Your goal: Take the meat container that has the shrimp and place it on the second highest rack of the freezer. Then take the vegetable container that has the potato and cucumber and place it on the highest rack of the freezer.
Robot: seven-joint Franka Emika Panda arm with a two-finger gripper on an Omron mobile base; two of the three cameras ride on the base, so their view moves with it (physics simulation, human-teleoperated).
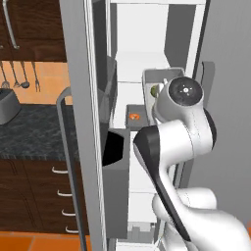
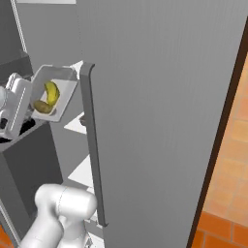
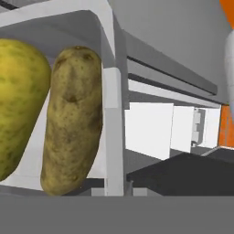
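I am on the second part of my job. My fingers are clenched on the vegetable container, and I hold it up inside the open freezer. In it lie the potato and, at its 9 o'clock in the hand view, the yellow-green cucumber. In the left base view the meat container with the orange shrimp already sits on a rack, at about 8 o'clock from my tray. I think that one is done. Next I must lift my tray to the highest rack, push it in flat, and only then let go.
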